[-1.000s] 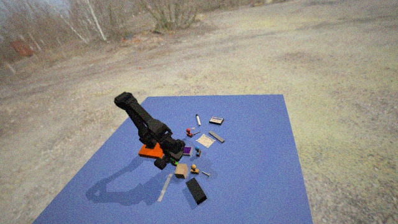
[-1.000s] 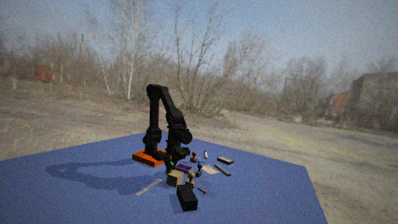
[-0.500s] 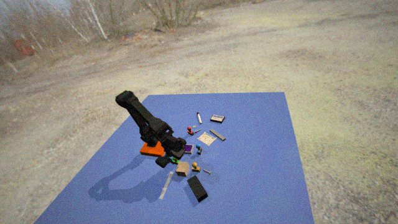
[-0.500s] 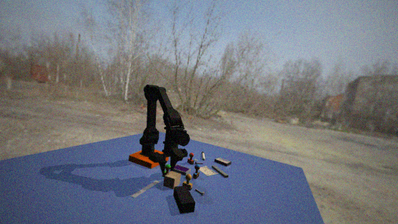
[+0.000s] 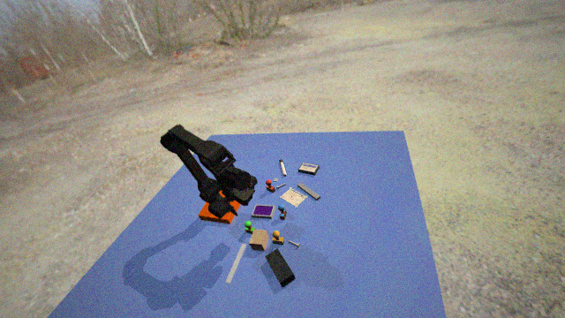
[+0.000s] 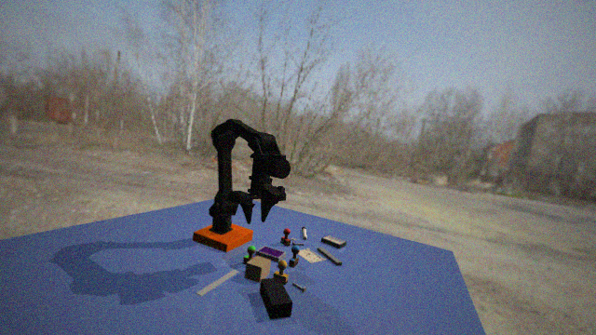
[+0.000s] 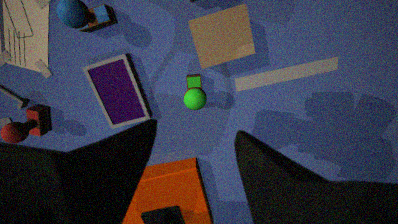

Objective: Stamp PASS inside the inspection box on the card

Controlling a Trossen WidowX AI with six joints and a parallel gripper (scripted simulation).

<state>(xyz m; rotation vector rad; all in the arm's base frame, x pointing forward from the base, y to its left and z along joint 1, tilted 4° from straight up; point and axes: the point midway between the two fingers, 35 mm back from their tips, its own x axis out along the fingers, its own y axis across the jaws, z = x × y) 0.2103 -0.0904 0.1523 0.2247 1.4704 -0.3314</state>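
Observation:
My gripper (image 6: 257,221) (image 7: 197,131) is open and empty, above the bench near the arm's base. The green-knobbed stamp (image 5: 248,226) (image 6: 251,251) (image 7: 195,97) stands upright on the bench, apart from the fingers. The purple ink pad (image 5: 263,211) (image 6: 271,252) (image 7: 117,92) lies beside it. The pale card (image 5: 293,197) (image 6: 310,256) lies beyond the pad; any print on it is too small to tell. Blue (image 5: 282,212) (image 7: 73,12), red (image 5: 269,185) (image 7: 15,132) and yellow stamps (image 5: 277,237) (image 6: 281,270) stand around. No stamp's lettering is readable.
A tan block (image 5: 259,239) (image 7: 222,36) stands near the green stamp, with a pale strip (image 5: 236,263) (image 7: 287,74) beside it. A black block (image 5: 280,268) (image 6: 276,299) lies farther out. A grey bar (image 5: 308,191) and a small box (image 5: 308,168) lie past the card.

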